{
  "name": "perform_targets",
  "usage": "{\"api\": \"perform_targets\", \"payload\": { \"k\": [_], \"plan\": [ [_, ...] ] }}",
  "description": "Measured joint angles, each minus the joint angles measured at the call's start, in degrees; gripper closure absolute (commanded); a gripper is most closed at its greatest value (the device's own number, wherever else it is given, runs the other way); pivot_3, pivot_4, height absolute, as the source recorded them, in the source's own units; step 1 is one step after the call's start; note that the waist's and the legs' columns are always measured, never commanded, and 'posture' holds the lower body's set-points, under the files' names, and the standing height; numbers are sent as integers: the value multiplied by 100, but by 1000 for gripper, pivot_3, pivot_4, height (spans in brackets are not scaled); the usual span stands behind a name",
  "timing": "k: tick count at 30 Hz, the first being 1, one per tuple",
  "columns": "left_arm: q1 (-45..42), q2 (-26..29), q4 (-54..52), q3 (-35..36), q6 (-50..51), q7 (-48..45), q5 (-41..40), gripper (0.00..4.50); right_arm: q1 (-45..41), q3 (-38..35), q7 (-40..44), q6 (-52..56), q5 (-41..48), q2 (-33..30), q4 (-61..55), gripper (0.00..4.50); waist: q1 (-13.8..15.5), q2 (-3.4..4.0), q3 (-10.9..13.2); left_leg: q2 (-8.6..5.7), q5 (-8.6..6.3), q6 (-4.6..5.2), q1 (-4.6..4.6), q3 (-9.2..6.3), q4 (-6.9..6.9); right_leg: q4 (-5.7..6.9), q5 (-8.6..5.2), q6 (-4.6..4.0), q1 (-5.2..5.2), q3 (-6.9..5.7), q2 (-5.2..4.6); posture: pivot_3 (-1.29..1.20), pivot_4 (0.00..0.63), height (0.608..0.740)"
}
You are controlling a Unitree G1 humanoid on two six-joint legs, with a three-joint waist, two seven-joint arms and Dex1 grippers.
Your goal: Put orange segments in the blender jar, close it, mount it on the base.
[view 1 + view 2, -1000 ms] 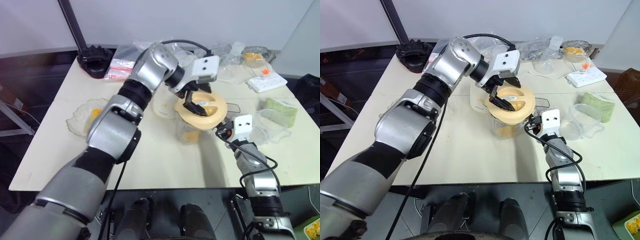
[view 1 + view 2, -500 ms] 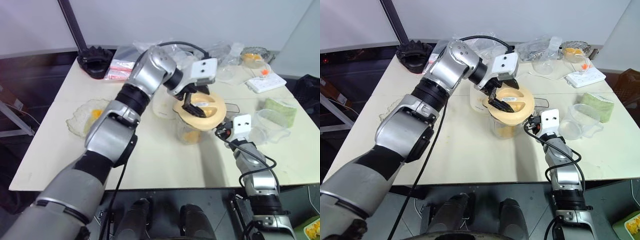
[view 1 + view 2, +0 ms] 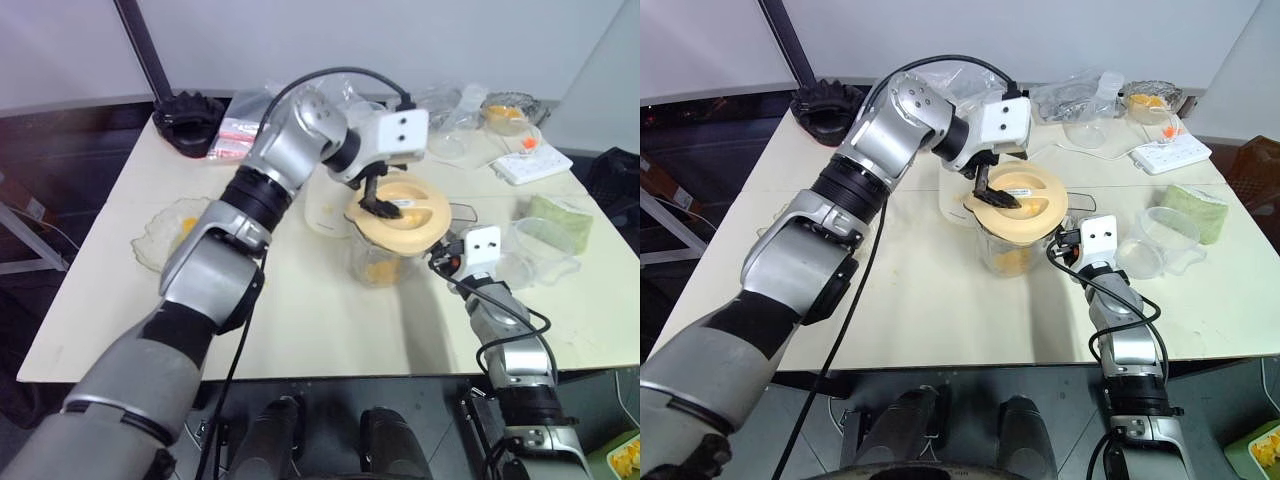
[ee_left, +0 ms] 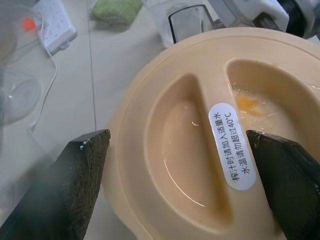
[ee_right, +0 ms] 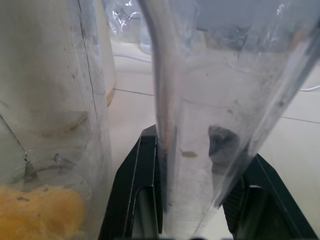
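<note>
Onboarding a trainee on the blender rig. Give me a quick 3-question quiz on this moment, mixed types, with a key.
1. True or false: the cream lid sits on top of the blender jar.
2. What does the right gripper hold? A) the jar's handle B) the green sponge C) the power strip
3. Fill in: the left gripper hangs over the lid with its fingers ____.

Key: 1 true; 2 A; 3 open.

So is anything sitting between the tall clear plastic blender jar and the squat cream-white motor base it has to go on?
Nothing visible does. The squat cream-white motor base stands just behind the tall clear plastic blender jar, with only bare table between them.
</note>
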Motion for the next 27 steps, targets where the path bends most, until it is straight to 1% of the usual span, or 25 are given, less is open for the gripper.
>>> {"api": "perform_targets", "payload": {
  "k": [2,6,12,20,27],
  "plan": [
    [-76,17,-145,20,232,-84,-101,9,-3,12,5,-27,0,0,18,3538,-5,0,0,0,0,0,0,0,-1,0,0,0,2,0,0,0,150,740],
    [-163,43,-704,65,1043,-395,-470,9,-32,23,43,-52,0,0,75,3538,-22,0,0,0,0,0,0,0,-1,0,0,0,5,0,1,0,150,740],
    [-193,129,-1127,-28,1664,-431,-585,9,-42,39,56,-95,0,0,114,3538,-45,2,0,1,0,0,1,0,-2,0,-1,-1,3,1,1,0,150,740],
    [54,264,-1345,-411,1947,-468,-574,9,-40,41,56,-108,0,1,117,3538,-45,3,0,1,0,-1,1,-1,-4,-1,0,-2,-5,4,0,0,150,740],
    [197,125,-1082,-536,1865,-325,-566,9,-33,42,55,-109,0,4,115,3538,-43,2,0,1,0,-1,2,0,-5,-2,-1,-4,-10,5,0,0,150,740]
  ]
}}
